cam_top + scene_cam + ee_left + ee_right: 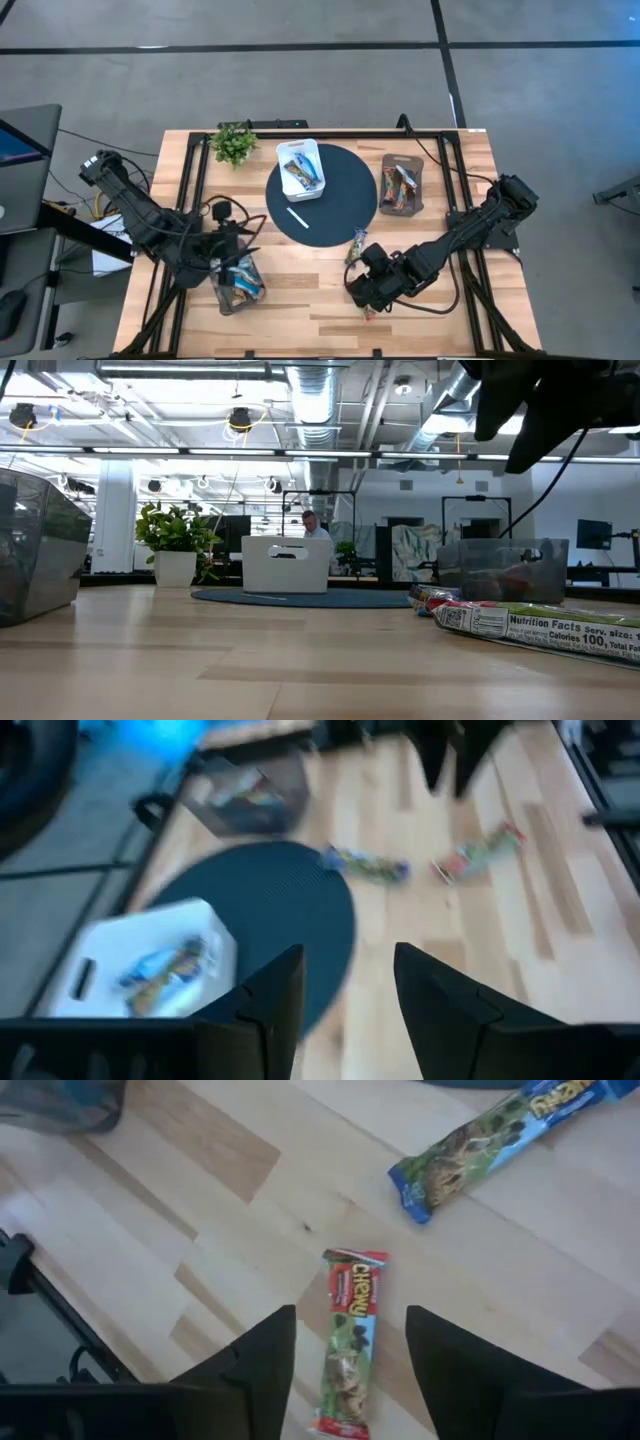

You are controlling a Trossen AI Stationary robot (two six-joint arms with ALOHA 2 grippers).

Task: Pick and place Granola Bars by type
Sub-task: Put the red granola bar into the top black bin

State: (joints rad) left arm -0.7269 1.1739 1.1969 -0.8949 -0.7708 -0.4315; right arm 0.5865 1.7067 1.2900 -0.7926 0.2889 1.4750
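Right gripper (345,1345) hangs over the Chewy bar (349,1342), fingers spread, gripping nothing.

Bar lies flat on the table (300,290), lower centre of the right wrist frame, long axis running up-down in frame and straight through the gap between the fingers. Blue-green bar (490,1140) sits apart, upper right. High view: right gripper at lower centre-right; left gripper (345,1000), also spread and empty, lower left above a see-through plastic bin (240,285), farther from the bar.

a pale, striped wooden bench (300,290) carries a round dark navy mat (340,205), a white plastic bin (300,168), a green leafy potted plant (233,143), a red-green-and-blue wrapped granola bar (348,1342) and a blue-and-green wrapped granola bar (490,1140).
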